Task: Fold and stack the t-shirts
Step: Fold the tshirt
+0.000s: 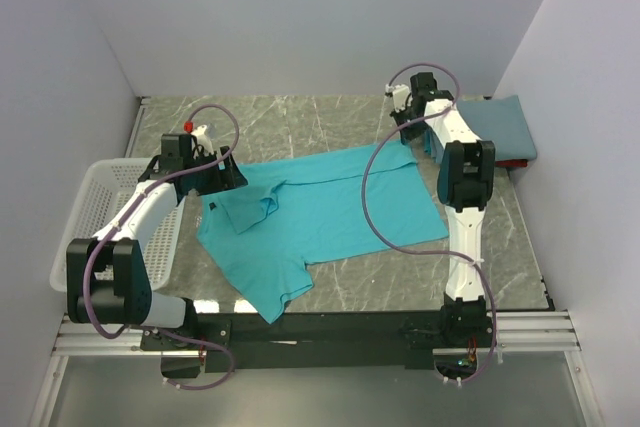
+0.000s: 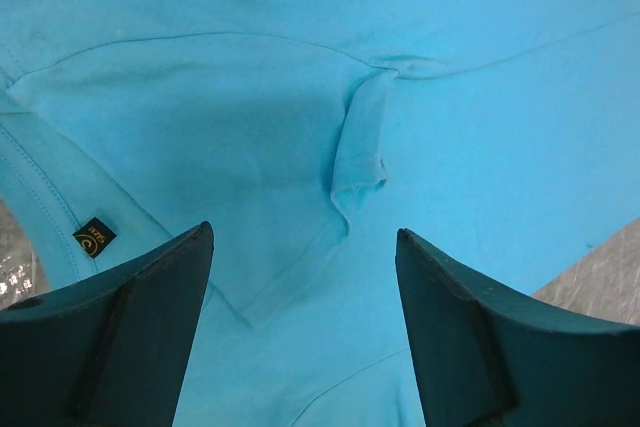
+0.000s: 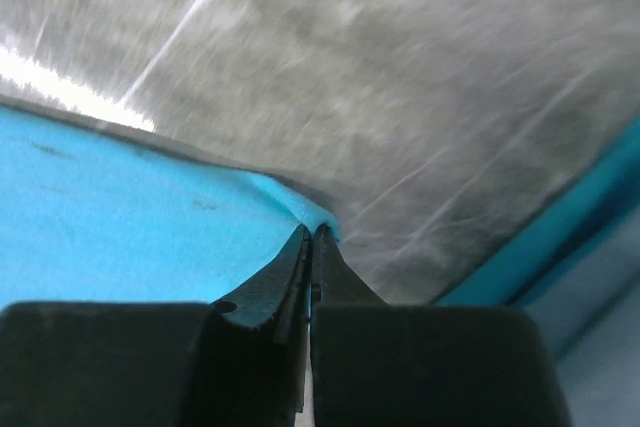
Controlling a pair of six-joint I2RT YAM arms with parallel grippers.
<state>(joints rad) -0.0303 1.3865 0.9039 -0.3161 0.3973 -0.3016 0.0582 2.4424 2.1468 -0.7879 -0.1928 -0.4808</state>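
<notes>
The teal t-shirt (image 1: 320, 212) lies spread on the marble table, collar toward the left. In the left wrist view its collar (image 2: 360, 152) and a small black label (image 2: 95, 237) show. My left gripper (image 1: 222, 175) is open just above the shirt's collar end (image 2: 300, 257), holding nothing. My right gripper (image 1: 407, 135) is shut on the teal shirt's far right corner (image 3: 312, 215), pinching the hem at the table. The slate-blue t-shirt (image 1: 495, 127) lies folded at the far right, behind my right arm.
A white mesh basket (image 1: 95, 217) stands at the table's left edge beside my left arm. Grey walls close in the far side and both sides. The metal rail (image 1: 320, 332) runs along the near edge.
</notes>
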